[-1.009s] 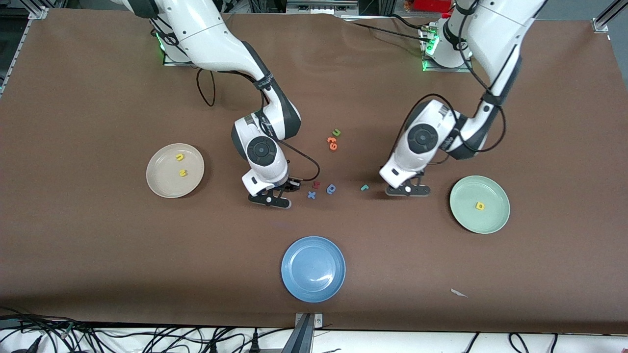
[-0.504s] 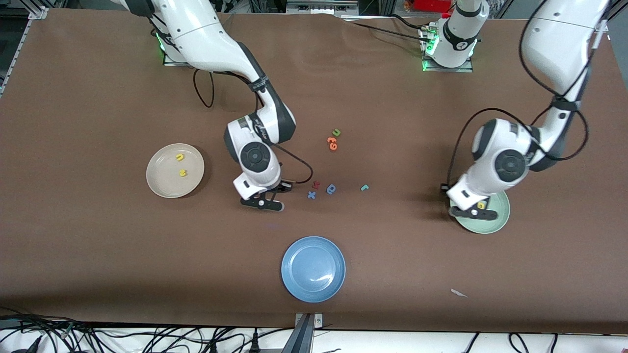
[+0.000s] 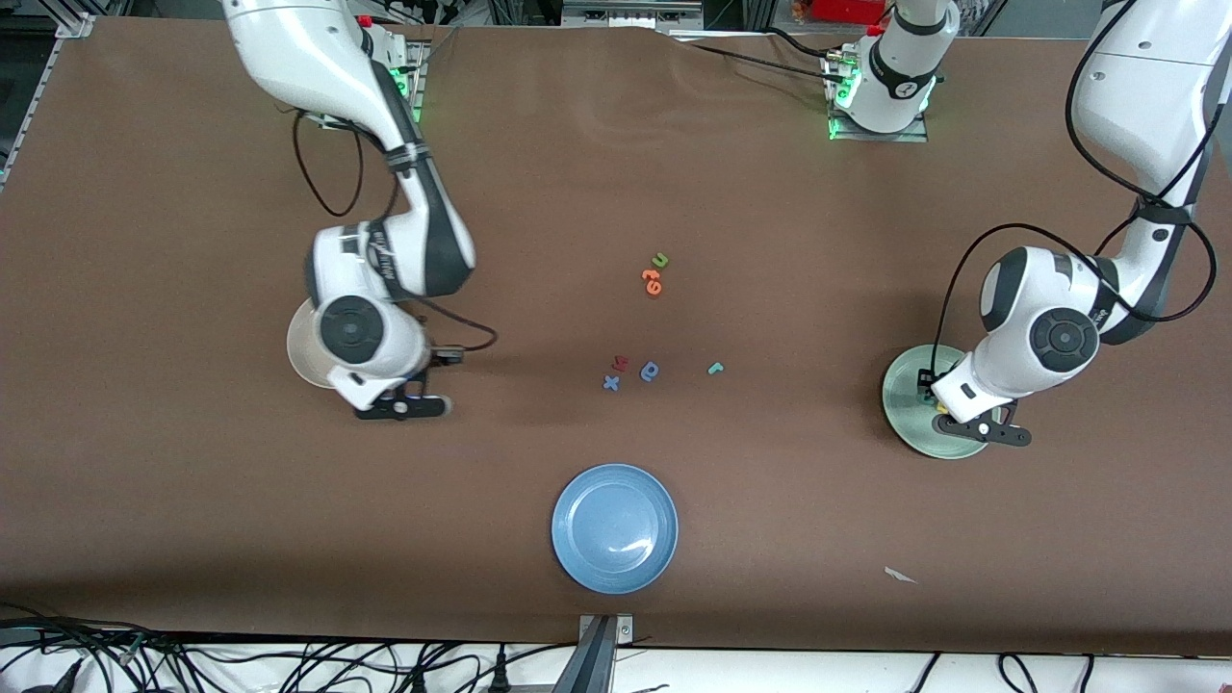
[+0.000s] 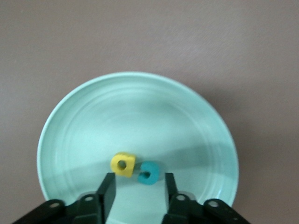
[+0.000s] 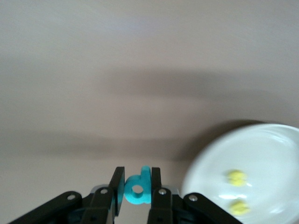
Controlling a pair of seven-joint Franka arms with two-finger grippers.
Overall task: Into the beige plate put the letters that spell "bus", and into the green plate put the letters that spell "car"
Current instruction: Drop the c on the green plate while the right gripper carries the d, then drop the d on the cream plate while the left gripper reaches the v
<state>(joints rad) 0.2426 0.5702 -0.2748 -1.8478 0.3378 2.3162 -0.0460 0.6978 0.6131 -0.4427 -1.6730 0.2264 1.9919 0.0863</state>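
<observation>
Both arms have swung out from the middle of the table toward their plates. At the left arm's end, the left gripper [image 4: 135, 193] hangs low over the green plate [image 3: 900, 409], jaws parted and empty, with the teal "c" [image 4: 149, 172] lying loose on the plate just beside the yellow "a" [image 4: 123, 164], close in front of the fingertips. At the other end, the right gripper [image 5: 136, 189] pinches the teal "b" [image 5: 137, 187] and hangs over bare cloth at the edge of the beige plate [image 5: 275, 154], where the yellow "u" [image 5: 237, 177] and yellow "s" [image 5: 239, 206] already sit. Out in the middle the teal "r" [image 3: 714, 368] waits on the table, near a blue round letter [image 3: 651, 371], a blue cross [image 3: 610, 383] and a small red letter [image 3: 620, 363]; a green letter [image 3: 659, 260] and an orange one [image 3: 652, 281] lie farther from the front camera. As I see it, the risk is with the "b": let go here, short of the rim, it would land on the table. The left fingers could also nudge the "c" or "a" in lifting away.
</observation>
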